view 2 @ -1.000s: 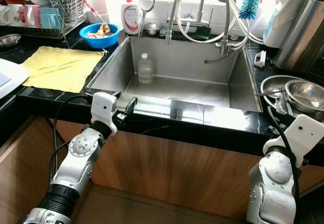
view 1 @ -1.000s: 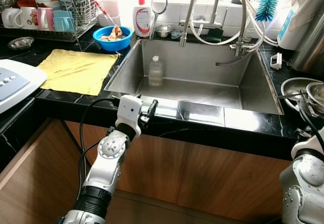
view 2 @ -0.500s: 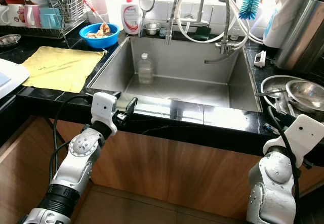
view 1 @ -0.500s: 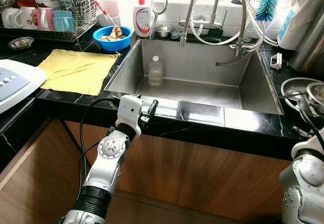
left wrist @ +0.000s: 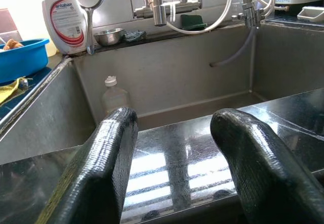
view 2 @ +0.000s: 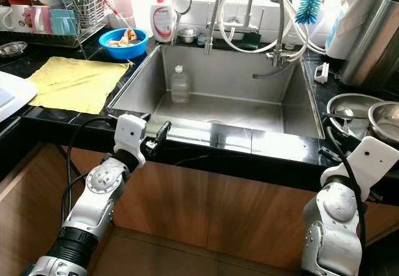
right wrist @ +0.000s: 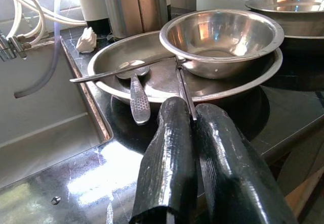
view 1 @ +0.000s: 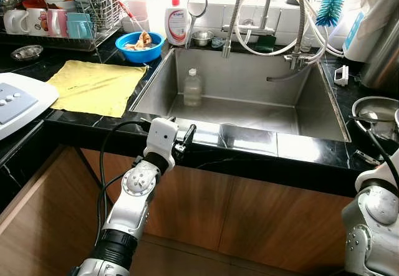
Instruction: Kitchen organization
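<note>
A: Where was everything, going by the sink?

B: A clear bottle stood upright inside it, at the back wall toward the robot's left. The left gripper hung over the sink's front rim near its left corner, with its two fingers spread well apart and nothing between them.

A: And the right one?

B: The right gripper sat over the black counter to the sink's right, fingers pressed together, holding the end of a thin metal utensil handle. Just beyond its tips lay a wide steel plate carrying a steel bowl and a spoon, with a long thin utensil handle across them.

A: Anything on the sink's other side?

B: A yellow cloth lay flat on the counter left of it. A blue bowl holding food scraps sat at the back-left corner, and a soap pump bottle stood just beside that bowl. A blue bottle brush stood up behind the sink's back-right corner
</note>
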Controlling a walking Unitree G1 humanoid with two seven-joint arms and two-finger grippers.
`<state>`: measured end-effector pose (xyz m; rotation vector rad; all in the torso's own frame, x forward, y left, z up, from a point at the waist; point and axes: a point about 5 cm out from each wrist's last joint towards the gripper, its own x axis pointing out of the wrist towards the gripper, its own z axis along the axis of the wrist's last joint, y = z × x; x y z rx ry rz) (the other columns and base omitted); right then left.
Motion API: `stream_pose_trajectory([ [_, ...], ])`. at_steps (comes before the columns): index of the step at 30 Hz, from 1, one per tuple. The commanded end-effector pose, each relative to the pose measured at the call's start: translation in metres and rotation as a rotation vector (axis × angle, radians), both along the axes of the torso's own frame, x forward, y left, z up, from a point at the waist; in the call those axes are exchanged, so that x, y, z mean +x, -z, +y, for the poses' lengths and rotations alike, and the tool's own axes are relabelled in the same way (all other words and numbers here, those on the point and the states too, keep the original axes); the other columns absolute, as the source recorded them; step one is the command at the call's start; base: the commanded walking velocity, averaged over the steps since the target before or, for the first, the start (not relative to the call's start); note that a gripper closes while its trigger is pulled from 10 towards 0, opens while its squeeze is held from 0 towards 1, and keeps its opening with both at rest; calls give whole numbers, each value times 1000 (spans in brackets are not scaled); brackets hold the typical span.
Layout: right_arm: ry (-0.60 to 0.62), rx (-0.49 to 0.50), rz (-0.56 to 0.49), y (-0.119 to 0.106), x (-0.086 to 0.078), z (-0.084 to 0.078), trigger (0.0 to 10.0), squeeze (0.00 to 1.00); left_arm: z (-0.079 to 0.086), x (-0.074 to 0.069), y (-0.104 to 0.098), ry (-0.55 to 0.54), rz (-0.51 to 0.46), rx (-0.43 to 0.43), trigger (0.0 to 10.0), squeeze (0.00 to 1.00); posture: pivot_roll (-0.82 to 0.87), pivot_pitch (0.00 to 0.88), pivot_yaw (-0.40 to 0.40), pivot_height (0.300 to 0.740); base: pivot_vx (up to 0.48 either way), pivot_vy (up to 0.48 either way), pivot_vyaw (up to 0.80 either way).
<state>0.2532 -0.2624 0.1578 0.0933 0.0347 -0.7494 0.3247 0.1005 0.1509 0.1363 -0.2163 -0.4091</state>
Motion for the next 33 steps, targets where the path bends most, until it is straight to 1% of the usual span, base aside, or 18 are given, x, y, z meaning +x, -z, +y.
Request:
stream_pose_trajectory([
  [1,-25,-4,-31,-5,4,3,10000,0,0,0,-6,6,-32,1,10000,0,-10,0,-15,740,0,0,0],
  [2,-46,-13,-58,-10,6,5,10000,0,0,0,-6,5,-33,2,10000,0,-10,0,-14,740,0,0,0],
  [4,-51,-15,-68,-12,7,6,10000,0,0,0,-6,5,-33,2,10000,0,-10,0,-14,740,0,0,0],
  [6,-101,-49,-141,-25,12,12,10000,0,-1,0,-6,4,-33,2,10000,0,-12,0,-14,740,0,0,0],
  [7,-101,-49,-141,-25,12,12,10000,0,-1,0,-6,4,-33,2,10000,0,-12,0,-14,740,0,0,0],
  [8,-116,-58,-167,-30,13,14,10000,0,-1,0,-6,5,-33,2,10000,0,-11,0,-15,740,0,0,0],
  [13,-144,-94,-183,-34,14,18,10000,0,-1,0,-6,4,-32,1,10000,0,-13,0,-16,740,0,0,0],
  [19,-139,-105,-201,-36,14,17,10000,0,-1,0,-5,1,-32,-1,10000,0,-12,0,-17,740,0,0,0],
  [21,-152,-142,-207,-40,14,18,10000,0,-1,0,-6,1,-32,-1,10000,0,-15,0,-17,740,0,0,0],
  [26,-153,-144,-209,-40,14,18,10000,0,-1,0,-6,0,-32,-1,10000,0,-15,0,-17,740,0,0,0],
  [27,-166,-199,-242,-50,14,22,10000,0,-2,-1,-5,3,-31,-4,10000,0,-19,0,-17,740,0,0,0],
  [28,-169,-214,-251,-53,14,23,10000,0,-2,-1,-5,4,-30,-5,10000,0,-19,0,-17,740,0,0,0],
  [33,-209,-230,-268,-55,16,28,10000,0,-1,0,-5,0,-30,-5,10000,0,-19,0,-18,740,0,0,0],
])
